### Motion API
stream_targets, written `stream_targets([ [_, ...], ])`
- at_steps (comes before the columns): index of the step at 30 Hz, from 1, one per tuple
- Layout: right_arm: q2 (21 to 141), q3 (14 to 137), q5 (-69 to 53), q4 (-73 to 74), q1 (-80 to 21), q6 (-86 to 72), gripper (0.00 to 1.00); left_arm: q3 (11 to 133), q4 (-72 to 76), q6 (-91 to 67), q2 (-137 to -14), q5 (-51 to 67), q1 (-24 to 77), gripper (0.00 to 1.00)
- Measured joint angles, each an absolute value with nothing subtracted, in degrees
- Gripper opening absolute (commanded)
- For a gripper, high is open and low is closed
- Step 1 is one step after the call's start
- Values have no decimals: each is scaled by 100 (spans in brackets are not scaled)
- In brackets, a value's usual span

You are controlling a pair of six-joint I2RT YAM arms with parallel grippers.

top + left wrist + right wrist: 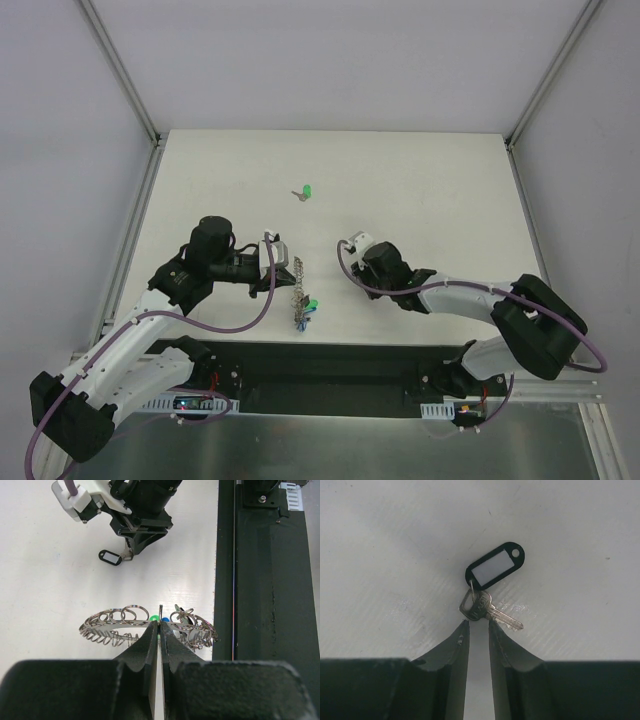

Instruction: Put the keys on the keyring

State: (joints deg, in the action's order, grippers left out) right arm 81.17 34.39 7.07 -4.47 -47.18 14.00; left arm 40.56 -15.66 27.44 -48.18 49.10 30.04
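Roughly midway, judging by the count of keys. Holding the keyring (125,615) on edge with the left gripper (159,626), clamped tight on the rim, at about 7 o'clock from the table's middle in the top view. Cannot tell whether resting on the surface or raised off it.

Already on the ring, apparently: a green tag (154,618) and a blue tag (165,620), at the ring's lower part, well away from the clamped fingertips. Too small to confirm that either is threaded through a wire loop.

Not yet on: the black-tagged key (487,611), lying flat on the table just at 12 o'clock of the right gripper (479,625). Parted only by a narrow gap there, with nothing between the fingertips and no hold on the key. Also left: a loose green key (305,191), alone at about 11 o'clock from the table's middle, well apart from both arms.

So, by this reckoning: two to pick up, carry to the ring and hook on.

As for the surface: a plain white table (430,180), matte with a faint sheen in the wrist views. Closed in by pale walls (330,60) at 9, 12 and 3 o'clock, with metal posts (120,70) rising from the far corners. Bounded at 6 o'clock by a black rail (330,365) carrying the arm bases.
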Motion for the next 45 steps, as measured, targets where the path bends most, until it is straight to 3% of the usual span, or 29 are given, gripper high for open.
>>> stream_targets([
  [12,8117,2891,633,-2228,-4622,1048,26,4056,-1566,2742,-4845,4910,3006,0],
  [35,8263,2895,639,-1975,-4613,790,15,4053,-1566,2744,-4869,4893,3009,0],
  [45,8318,2961,620,-1953,-4611,792,15,4053,-1566,2744,-4875,4893,3009,0],
])
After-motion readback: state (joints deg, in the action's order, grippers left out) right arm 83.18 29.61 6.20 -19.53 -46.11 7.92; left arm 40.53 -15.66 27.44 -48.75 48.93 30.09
